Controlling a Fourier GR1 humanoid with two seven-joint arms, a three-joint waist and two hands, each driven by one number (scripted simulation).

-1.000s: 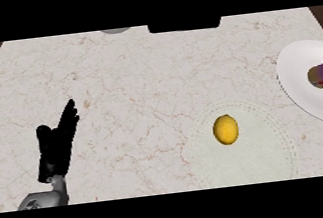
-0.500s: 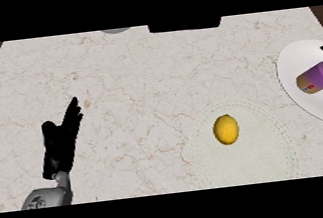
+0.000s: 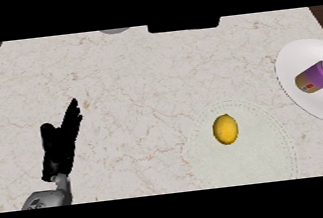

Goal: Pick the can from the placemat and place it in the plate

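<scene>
Lying on its side on the plate (image 3: 294,70) at the right edge of frame, the can (image 3: 317,76) has a purple body, pale end facing up-right and a tan band at its lower-left end. No hand touches it. A small dark sliver at the right frame edge just below the can may be part of the right hand; too little shows to say what it is or how the fingers stand, so cannot tell.

Placemat (image 3: 243,144) sits lower centre-right, its right side just beside or slightly under the plate rim. Only a lemon (image 3: 226,129) is on it, well apart from the can.

Left hand (image 3: 60,140) at lower left, fingers straight and together, pointing up-frame, holding nothing, resting over the worktop (image 3: 139,78).

Judgement: placement looks done.

- Risk: can is on its curved side, so it could roll toward the plate rim and off onto the worktop or placemat.
- Any nudge from a hand pulling away on the right would cause that.

Labels: a few dark marks on the tan band, not readable. No brand legible.

At the top edge: a dark block (image 3: 183,25) and a grey round thing (image 3: 115,30), both cut off.
</scene>
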